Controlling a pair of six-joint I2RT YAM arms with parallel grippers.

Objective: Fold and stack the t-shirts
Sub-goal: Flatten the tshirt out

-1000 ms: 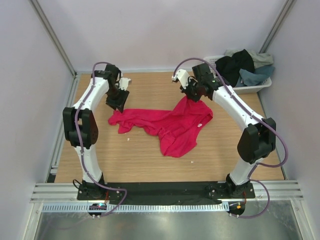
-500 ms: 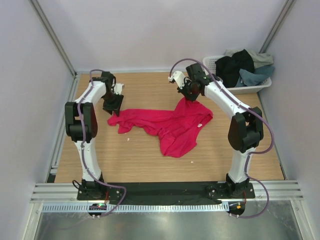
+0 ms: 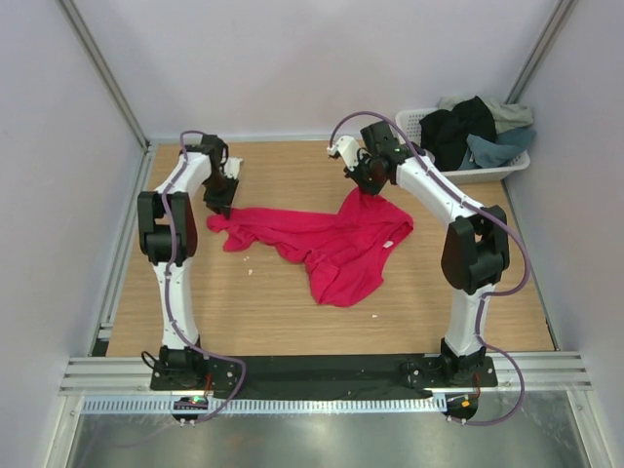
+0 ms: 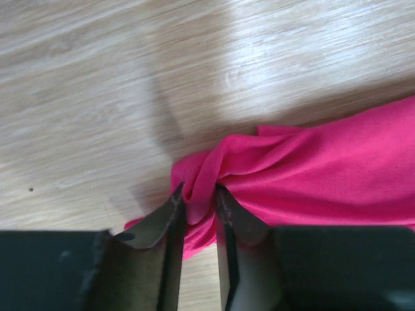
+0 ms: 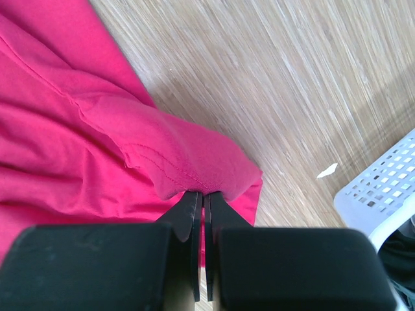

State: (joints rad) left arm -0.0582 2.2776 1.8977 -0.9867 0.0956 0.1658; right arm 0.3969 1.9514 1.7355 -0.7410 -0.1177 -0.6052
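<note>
Now, with your left end effector and right end effector each pinching an edge of the crimson-pink t-shirt, crumpled mid-tabletop, draw them apart evenly to spread it.

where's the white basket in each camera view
Top external: the white basket is at the top right, by the table's far right corner.
Left wrist: not in it.
Right wrist: lower right corner, only part of its lattice wall showing.
Shared landmark: the pink t-shirt, seen in all three views.
</note>
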